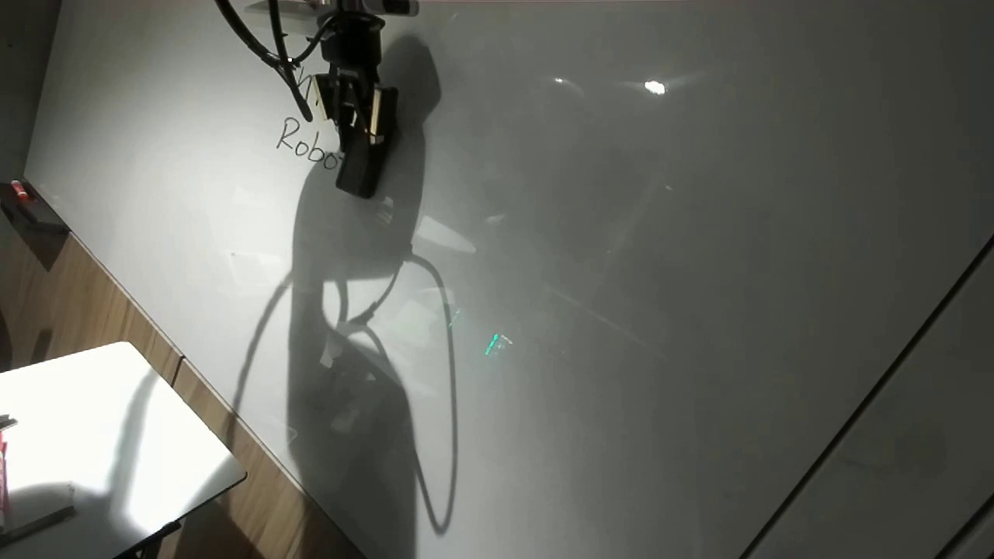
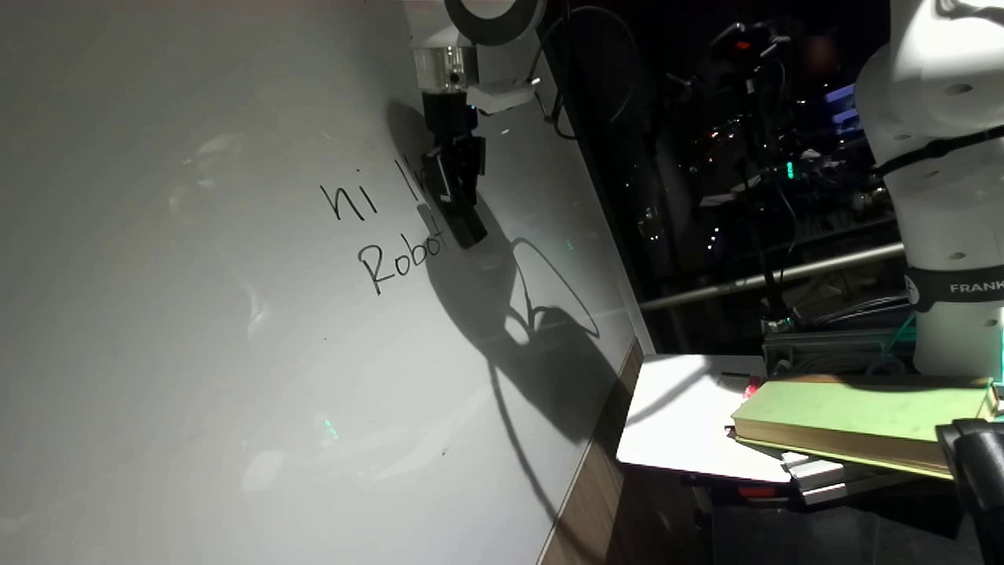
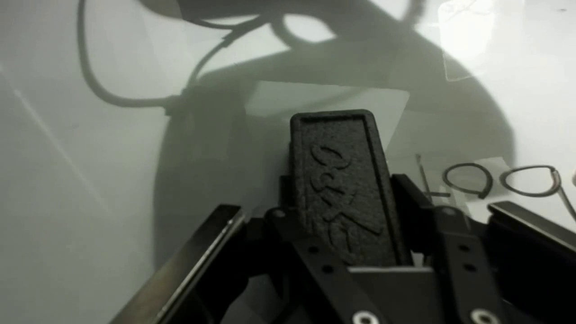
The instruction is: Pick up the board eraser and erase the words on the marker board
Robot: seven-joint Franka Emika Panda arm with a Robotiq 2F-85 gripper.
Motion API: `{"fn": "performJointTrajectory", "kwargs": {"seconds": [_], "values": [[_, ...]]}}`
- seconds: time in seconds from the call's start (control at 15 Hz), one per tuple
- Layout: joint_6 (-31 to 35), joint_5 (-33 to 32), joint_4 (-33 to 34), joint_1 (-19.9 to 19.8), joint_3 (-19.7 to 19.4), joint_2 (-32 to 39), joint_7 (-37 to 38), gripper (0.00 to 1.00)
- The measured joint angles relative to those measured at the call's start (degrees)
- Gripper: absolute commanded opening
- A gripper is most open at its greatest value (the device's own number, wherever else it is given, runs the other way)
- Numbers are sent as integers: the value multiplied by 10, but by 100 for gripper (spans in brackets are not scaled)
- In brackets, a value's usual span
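Pincer (image 3: 344,193), black, jointed and two-fingered, nearest in the wrist view: its dark pads (image 3: 411,216) are drawn in against both long sides of the small, dark grey-black, rectangular board eraser (image 3: 337,171), parted only by the block's width. We see the eraser's matt, grainy, lettered face turned toward the camera and one end projecting freely past the pads; the opposite face is hidden.

From this texture we judge the block light, slightly yielding when squeezed, not slippery and hard to break. We would take hold, as shown, across its narrow width, where the long straight sides offer parallel faces; because the free end overhangs, we expect pressing it to twist the block between the pads, so a firm grip without crushing suits it.

Just beside the eraser are the words (image 2: 401,259), two short lines of thin, dark, handwritten marker; "Robot" is legible in an exterior view, while the pincer hides part of the line above. They stand on the marker board (image 1: 699,272), a very large, glossy, white-grey panel, over which we expect the eraser to glide easily; whether the two touch, we cannot tell. Well apart from these lies a small, white, flat surface (image 2: 682,424) with rounded corners.
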Motion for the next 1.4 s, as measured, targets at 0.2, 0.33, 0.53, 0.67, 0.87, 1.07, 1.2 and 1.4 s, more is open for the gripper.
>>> {"fn": "performJointTrajectory", "kwargs": {"seconds": [0.2, 0.33, 0.53, 0.67, 0.87, 1.07, 1.2, 1.4], "values": [[-7, 0, 5, 1, 0, 1, 0, 30], [-7, 1, 5, 1, 0, 1, 0, 30], [-6, 5, 6, 7, 3, 1, 1, 30], [-5, 7, 7, 15, 10, 3, 7, 30], [-3, 8, 14, 31, 31, 16, 27, 30], [10, 7, 20, 49, 57, 41, 54, 30], [19, 7, 29, 62, 74, 61, 74, 30], [23, 4, 58, 85, 97, 95, 101, 30]]}}
